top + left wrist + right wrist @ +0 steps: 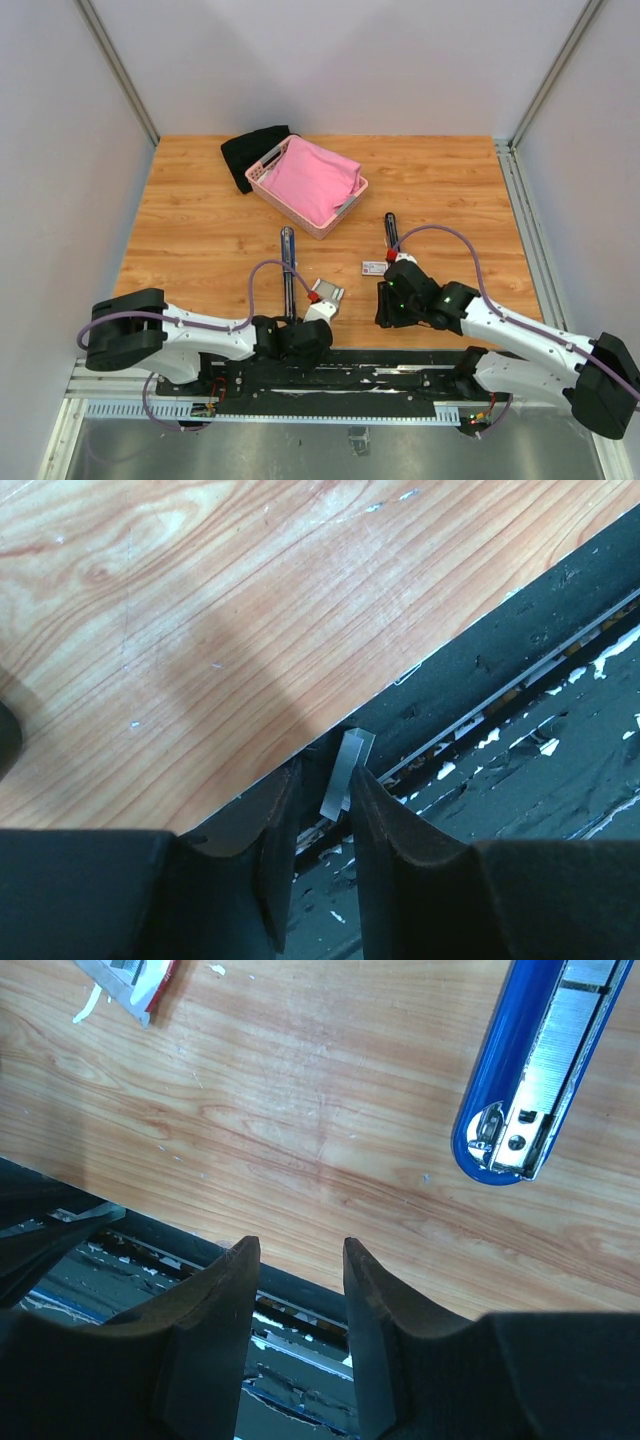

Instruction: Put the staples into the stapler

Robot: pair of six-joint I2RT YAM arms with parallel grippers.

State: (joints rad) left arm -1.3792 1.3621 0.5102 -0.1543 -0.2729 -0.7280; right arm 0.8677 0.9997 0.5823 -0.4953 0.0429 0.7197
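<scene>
The left claw has a slim silvery-grey strip of staples between narrow open jaws, the strip tilted above the black rail at the near edge of the light wooden table. The right claw stands partly open and empty (its tips over that same edge). Beyond it on the table lies an opened blue stapler with a chrome channel, just beside a flat white carton with red print.
</scene>
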